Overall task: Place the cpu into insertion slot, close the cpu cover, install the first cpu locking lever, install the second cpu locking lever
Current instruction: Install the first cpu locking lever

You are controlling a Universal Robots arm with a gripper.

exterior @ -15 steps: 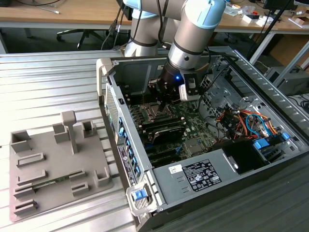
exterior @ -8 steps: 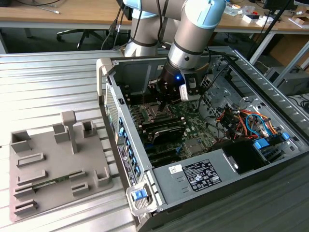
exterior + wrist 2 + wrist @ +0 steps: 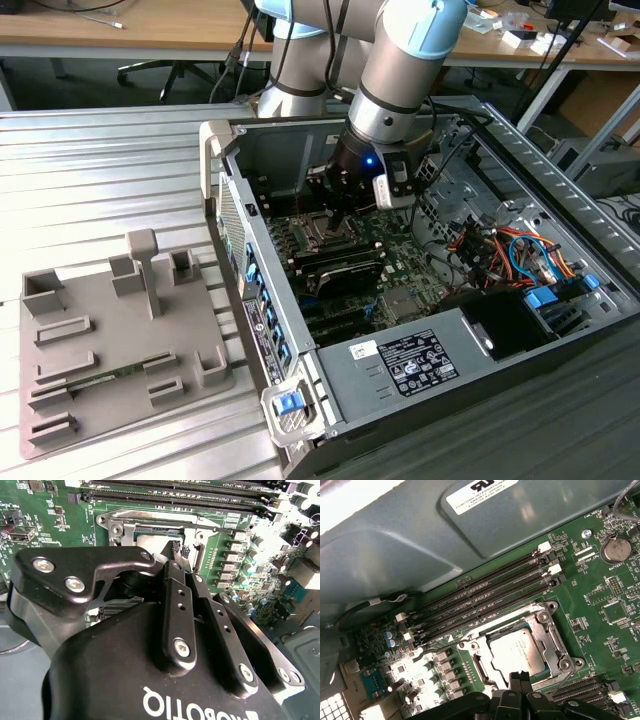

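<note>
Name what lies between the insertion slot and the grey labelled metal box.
In the first wrist view, long black memory slots run between the insertion slot and the grey box.

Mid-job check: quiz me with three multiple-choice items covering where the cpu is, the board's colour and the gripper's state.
1. Where does the cpu lie?
A. In the insertion slot
B. Carried in mid-air
C. Off on a workbench

2. What colour is the circuit board?
A. Red
B. Green
C. White

3. How do the fingers of the gripper stand?
A. Spread wide
B. Shut, tips together
C. Clamped on a cable

Key:
1 A: in the first wrist view the silver-grey chip sits flat inside the socket's metal rim.
2 B: the board is green in both wrist views.
3 B: in both wrist views the two tips meet at the socket's edge with nothing between them.
</note>
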